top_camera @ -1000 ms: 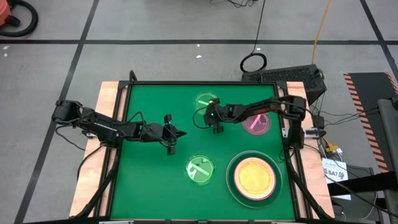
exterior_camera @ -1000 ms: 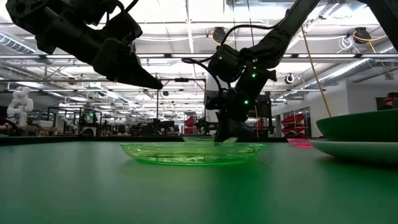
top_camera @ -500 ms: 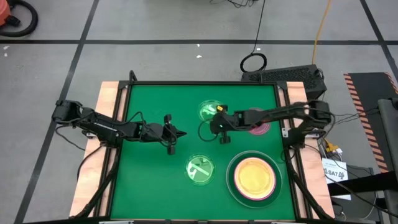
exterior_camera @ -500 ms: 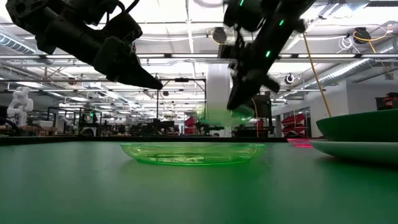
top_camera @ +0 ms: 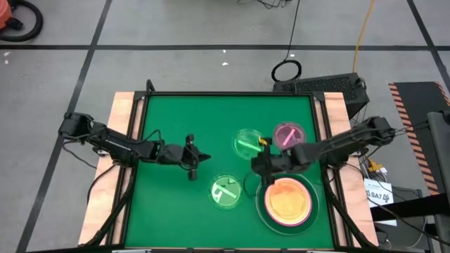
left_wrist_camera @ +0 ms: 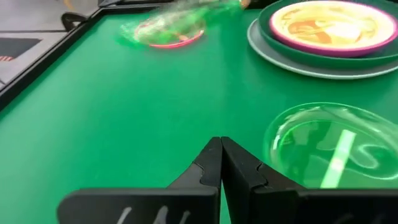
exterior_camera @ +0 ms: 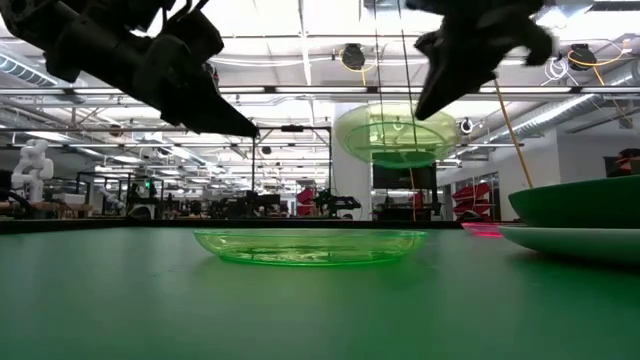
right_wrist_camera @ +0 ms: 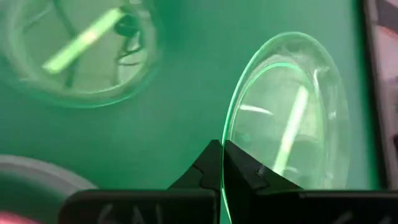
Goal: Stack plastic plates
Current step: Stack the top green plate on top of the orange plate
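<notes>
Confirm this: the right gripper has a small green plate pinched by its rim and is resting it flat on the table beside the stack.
Not quite. The right gripper does pinch the small green plate by its rim, but the plate is not resting on the table; the low view shows it lifted in the air. The stack is nearby.

You have one clear green plate [top_camera: 247,142] lifted off the table, another [top_camera: 226,192] lying flat, a small pink one [top_camera: 289,135] behind, and a stack [top_camera: 287,200] topped orange.

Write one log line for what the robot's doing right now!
right pincer: shut on small green plate, lifted | left pincer: shut, waiting | stack: near right
</notes>
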Available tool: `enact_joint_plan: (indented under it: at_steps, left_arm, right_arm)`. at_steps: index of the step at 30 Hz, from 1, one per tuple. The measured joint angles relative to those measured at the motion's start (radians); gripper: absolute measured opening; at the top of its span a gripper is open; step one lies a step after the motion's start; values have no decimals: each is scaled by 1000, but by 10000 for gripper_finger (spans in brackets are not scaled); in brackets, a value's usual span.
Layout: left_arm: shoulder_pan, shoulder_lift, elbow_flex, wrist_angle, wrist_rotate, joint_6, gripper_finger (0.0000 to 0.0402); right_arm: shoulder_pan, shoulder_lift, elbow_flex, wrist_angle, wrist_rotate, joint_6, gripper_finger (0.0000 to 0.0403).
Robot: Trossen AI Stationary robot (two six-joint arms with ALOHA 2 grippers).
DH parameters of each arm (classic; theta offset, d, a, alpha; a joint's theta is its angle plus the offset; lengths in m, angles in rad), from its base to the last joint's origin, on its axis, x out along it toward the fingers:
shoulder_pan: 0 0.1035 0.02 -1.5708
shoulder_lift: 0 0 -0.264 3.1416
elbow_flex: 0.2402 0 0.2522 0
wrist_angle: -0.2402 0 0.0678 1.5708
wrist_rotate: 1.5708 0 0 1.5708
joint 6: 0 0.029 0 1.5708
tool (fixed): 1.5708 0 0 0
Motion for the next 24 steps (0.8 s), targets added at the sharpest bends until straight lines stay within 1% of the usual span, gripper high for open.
enact_joint_plan:
  at_steps: [8,11,16,24]
  left_arm:
    - [-68,0,0,51,-2,-8,8]
    - [-95,0,0,57,1,-38,8]
    - [-134,0,0,50,43,-63,8]
    - [-152,0,0,52,39,25,8]
  right_arm:
    - [168,-2,1,-38,-3,176,0]
    - [230,-2,21,-86,-5,256,0]
    - [331,-2,77,-164,-5,382,0]
    - [484,-2,153,-289,-9,580,0]
